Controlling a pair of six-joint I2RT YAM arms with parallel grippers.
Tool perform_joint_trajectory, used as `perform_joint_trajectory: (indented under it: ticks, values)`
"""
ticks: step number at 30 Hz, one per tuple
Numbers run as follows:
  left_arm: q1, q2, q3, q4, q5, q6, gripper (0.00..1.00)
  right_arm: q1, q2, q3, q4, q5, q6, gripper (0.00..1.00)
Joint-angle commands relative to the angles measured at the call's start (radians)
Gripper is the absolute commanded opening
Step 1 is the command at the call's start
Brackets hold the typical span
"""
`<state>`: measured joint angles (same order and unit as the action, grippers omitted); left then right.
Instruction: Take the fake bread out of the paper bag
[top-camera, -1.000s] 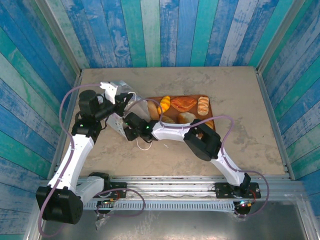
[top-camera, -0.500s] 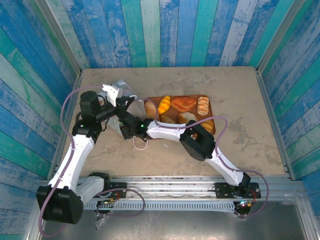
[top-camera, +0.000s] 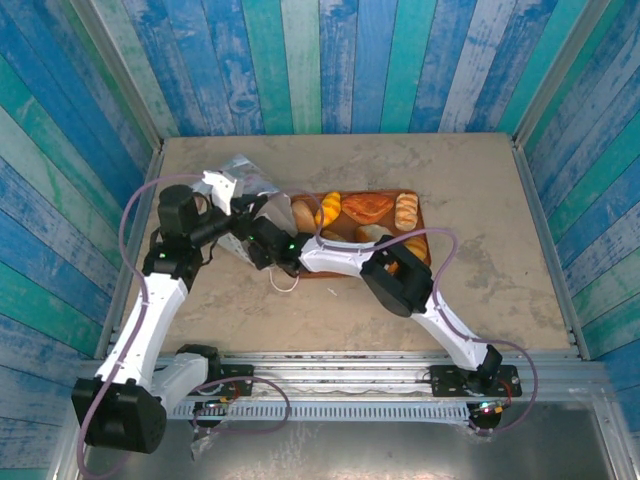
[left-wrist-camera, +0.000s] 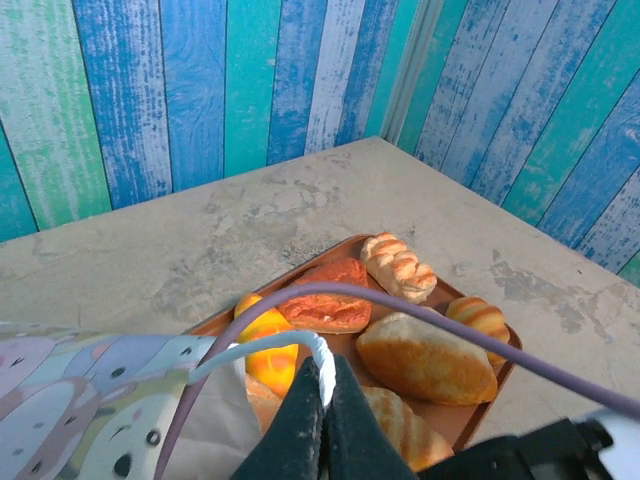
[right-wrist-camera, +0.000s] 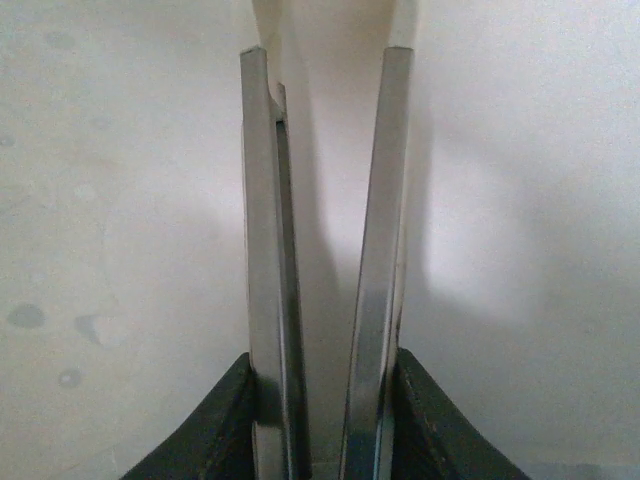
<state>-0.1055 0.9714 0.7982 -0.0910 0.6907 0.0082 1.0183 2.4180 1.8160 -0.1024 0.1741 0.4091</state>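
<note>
My left arm (top-camera: 150, 305) and right arm (top-camera: 335, 259) are wearing white shells, black joints. Purple cables (top-camera: 124, 225) are trailing along both.

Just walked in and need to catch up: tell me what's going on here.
The left gripper is shut on the cord handle of the paper bag, holding it beside the tray. Several fake bread pieces lie on the tray. The right gripper is by the bag, jaws close together; it grips nothing.
</note>
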Motion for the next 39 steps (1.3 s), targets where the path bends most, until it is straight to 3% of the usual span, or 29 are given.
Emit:
perform_joint_trajectory:
  ticks: [1, 14, 18, 25, 33, 39]
  values:
    - [0.002, -0.049, -0.006, -0.015, -0.024, 0.019, 0.0, -0.028, -0.045, -0.077, -0.003, -0.019, 0.042, 0.25]
    - [0.001, -0.088, -0.033, -0.052, -0.074, 0.032, 0.0, -0.042, -0.149, -0.157, 0.053, 0.053, 0.101, 0.43]
    - [0.001, -0.098, -0.037, -0.061, -0.078, 0.034, 0.0, -0.052, -0.134, -0.129, 0.052, 0.039, 0.108, 0.44]
    - [0.001, -0.097, -0.047, -0.052, -0.079, 0.026, 0.0, -0.055, -0.136, -0.116, 0.051, 0.039, 0.1, 0.29]
    - [0.001, -0.102, -0.052, -0.022, -0.162, -0.015, 0.0, -0.049, -0.195, -0.133, 0.05, -0.009, 0.081, 0.01]
    - [0.001, -0.106, -0.051, 0.038, -0.237, -0.056, 0.0, -0.039, -0.283, -0.175, 0.05, -0.085, 0.064, 0.01]
